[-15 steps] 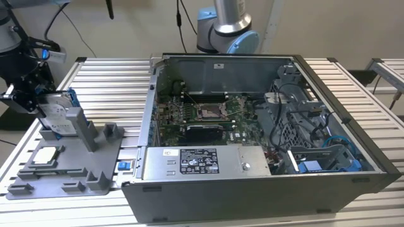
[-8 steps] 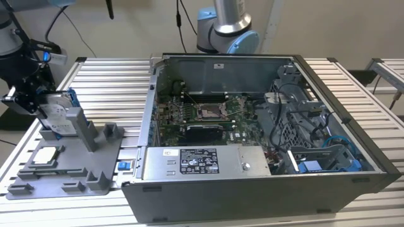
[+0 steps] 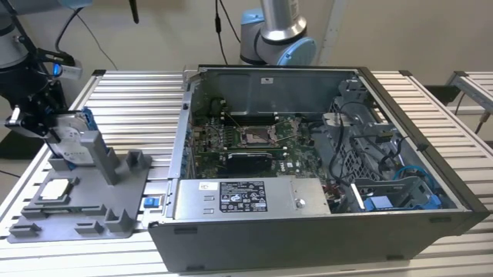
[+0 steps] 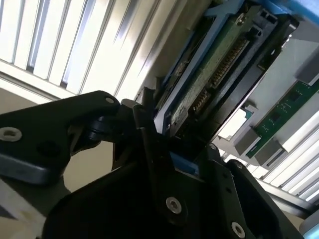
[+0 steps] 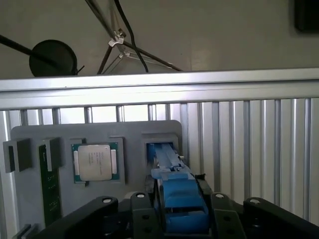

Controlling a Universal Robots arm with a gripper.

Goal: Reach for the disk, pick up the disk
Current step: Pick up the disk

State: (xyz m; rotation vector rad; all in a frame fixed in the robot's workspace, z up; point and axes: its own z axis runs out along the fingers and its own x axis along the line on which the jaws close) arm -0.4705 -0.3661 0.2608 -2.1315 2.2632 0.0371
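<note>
Where the slatted surface [image 3: 138, 98] carries the grey fixture [image 3: 85, 213], the disk [image 3: 68, 138] stands on edge in its slot, long axis upright, directly beneath the tool [image 3: 54, 122], whose jaws clasp its blue frame narrowly.

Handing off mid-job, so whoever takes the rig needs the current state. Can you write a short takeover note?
Hand: at the disk, straddling its blue-framed top edge. It is clamped.
Disk: upright in the grey holder, on the exterior view's left, beside the open computer case.
Done: the reach.
Left: the pick-up. The disk is not yet lifted clear of the holder.
</note>
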